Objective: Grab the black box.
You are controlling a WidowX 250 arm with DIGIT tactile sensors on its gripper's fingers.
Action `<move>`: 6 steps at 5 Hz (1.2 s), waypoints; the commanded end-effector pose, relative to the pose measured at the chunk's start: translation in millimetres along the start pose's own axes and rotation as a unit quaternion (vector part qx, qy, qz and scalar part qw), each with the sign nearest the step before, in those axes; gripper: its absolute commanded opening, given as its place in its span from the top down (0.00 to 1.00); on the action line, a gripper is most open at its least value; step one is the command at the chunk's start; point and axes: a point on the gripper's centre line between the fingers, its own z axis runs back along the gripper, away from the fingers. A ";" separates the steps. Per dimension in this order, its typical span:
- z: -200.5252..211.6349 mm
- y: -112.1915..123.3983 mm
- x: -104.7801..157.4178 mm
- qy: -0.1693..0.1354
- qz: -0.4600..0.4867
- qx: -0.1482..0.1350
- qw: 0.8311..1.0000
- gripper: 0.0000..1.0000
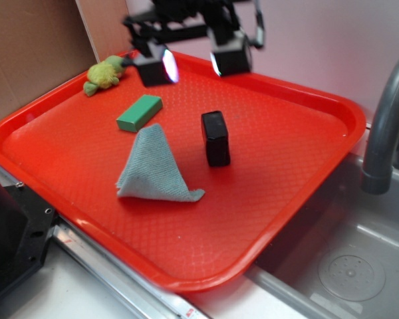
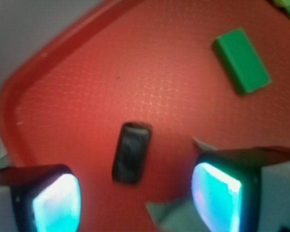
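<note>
The claw (image 1: pixel 194 63) hangs spread wide and empty above the upright black box (image 1: pixel 215 138), touching nothing

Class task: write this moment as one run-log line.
pincer: open, raised above tray | black box: upright, ungrasped | beside it: cloth, green block

We hold our gripper (image 1: pixel 191 63) high at the top centre of the exterior frame, jaws spread wide and empty. In the wrist view our two glowing fingertips (image 2: pixel 55 203) sit in the lower left and lower right corners.
</note>
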 end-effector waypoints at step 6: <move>-64.6 -4.9 -6.7 0.069 0.008 0.120 0.990 0.00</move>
